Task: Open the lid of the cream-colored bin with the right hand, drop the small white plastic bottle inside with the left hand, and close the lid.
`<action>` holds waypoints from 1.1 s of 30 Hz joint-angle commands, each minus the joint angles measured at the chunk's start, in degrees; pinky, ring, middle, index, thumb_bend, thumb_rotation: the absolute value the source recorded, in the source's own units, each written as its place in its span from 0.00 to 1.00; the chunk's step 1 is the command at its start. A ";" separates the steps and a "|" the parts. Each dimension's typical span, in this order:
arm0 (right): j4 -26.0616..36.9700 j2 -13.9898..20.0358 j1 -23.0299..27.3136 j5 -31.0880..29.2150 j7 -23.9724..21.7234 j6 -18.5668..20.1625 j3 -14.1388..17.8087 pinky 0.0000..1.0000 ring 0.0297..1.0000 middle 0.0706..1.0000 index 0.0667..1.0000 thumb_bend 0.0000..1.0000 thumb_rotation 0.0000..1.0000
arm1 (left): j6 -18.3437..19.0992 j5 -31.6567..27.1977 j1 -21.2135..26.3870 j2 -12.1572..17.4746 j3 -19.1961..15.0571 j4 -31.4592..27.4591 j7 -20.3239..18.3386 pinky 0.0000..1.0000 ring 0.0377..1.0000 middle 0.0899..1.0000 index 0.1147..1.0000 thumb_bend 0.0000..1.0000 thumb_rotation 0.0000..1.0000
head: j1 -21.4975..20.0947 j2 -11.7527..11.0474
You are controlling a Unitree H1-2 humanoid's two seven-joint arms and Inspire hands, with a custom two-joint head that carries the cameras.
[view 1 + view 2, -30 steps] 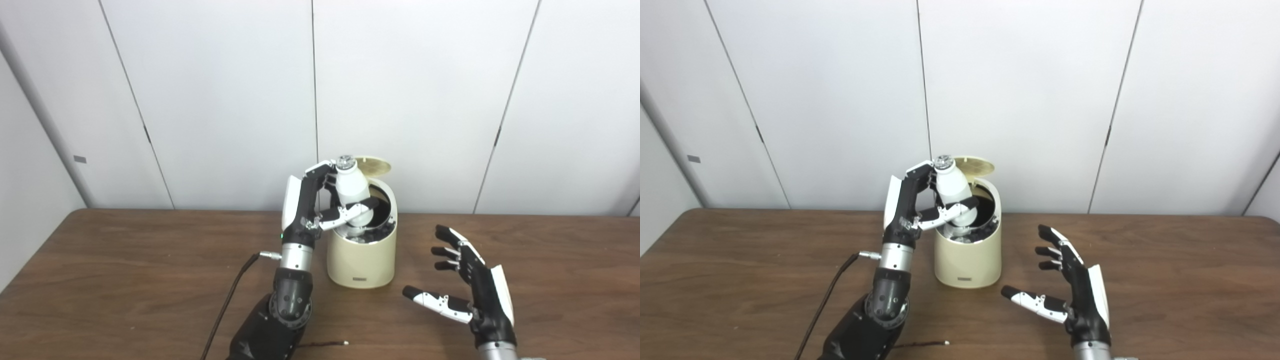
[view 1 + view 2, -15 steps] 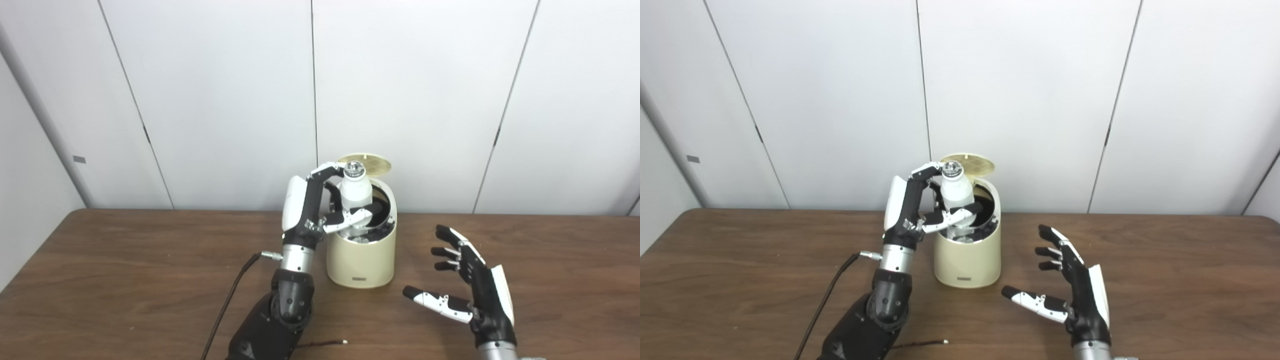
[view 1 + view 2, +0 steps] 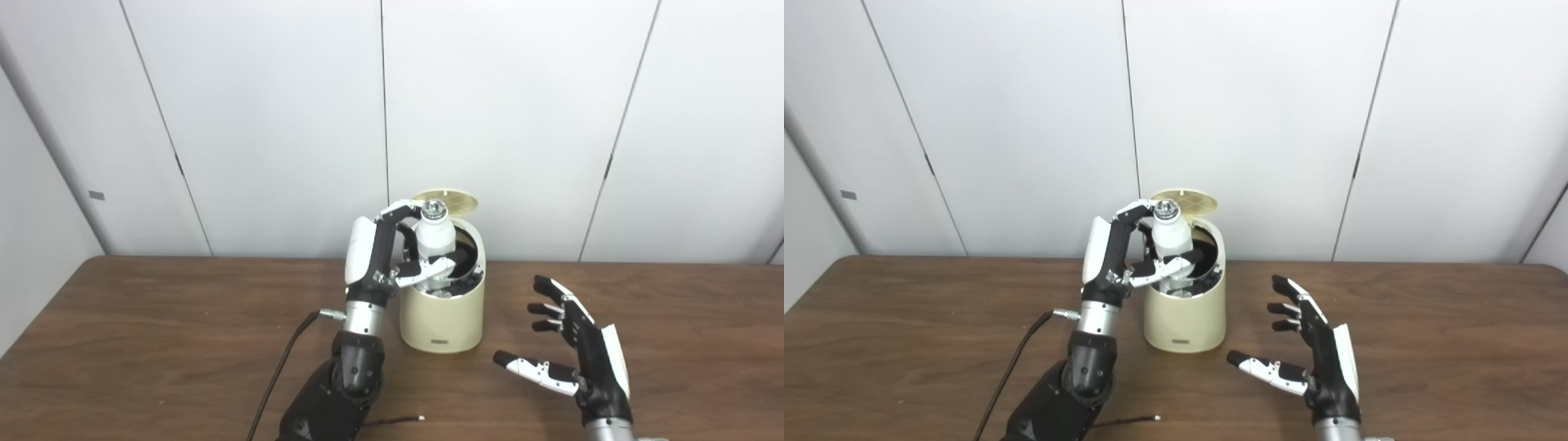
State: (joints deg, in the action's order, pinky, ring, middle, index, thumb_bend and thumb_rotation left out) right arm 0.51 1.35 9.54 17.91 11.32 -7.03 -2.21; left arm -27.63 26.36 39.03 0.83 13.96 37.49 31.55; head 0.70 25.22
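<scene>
The cream-colored bin (image 3: 442, 318) stands at the back middle of the wooden table with its round lid (image 3: 446, 201) tipped up behind the dark opening. The small white plastic bottle (image 3: 433, 234) stands upright in that opening, silver cap on top, its lower part down inside the rim. My left hand (image 3: 386, 254) is at the bin's left rim, its thumb and fingers still curled around the bottle. My right hand (image 3: 579, 350) hovers over the table to the right of the bin, fingers spread, holding nothing.
A dark cable (image 3: 285, 364) runs over the table (image 3: 153, 343) left of my left forearm, and a thin wire end (image 3: 404, 420) lies near the front edge. White wall panels close off the back.
The bottle has gone from tilted to upright and sunk lower into the bin's opening, with the left hand staying almost in place. The right hand has not moved.
</scene>
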 commanded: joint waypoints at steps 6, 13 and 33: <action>1.77 -0.22 1.97 -0.19 0.21 -2.22 0.01 0.60 0.71 0.82 0.80 0.77 0.16 | 2.77 -0.05 0.00 0.38 -2.27 -0.16 -3.02 0.74 0.80 0.79 0.71 0.79 0.00 | 0.02 0.17; 1.93 -0.26 1.96 -0.38 0.09 -2.08 0.04 0.60 0.72 0.82 0.80 0.77 0.16 | 2.12 0.69 -0.18 0.11 -3.28 -0.17 -3.38 0.73 0.79 0.80 0.73 0.79 0.00 | 0.10 0.21; 2.31 -0.08 1.72 -0.07 -0.11 -1.81 -0.06 0.61 0.71 0.82 0.80 0.77 0.16 | 0.75 -6.99 -3.34 0.20 -3.65 -7.44 -5.22 0.40 0.45 0.43 0.48 0.53 0.00 | 0.41 0.26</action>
State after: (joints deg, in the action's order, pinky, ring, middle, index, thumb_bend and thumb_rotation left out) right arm 0.57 1.34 9.58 17.93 11.18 -7.02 -2.30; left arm -27.65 20.45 34.95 0.15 10.85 31.54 26.58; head 1.05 25.40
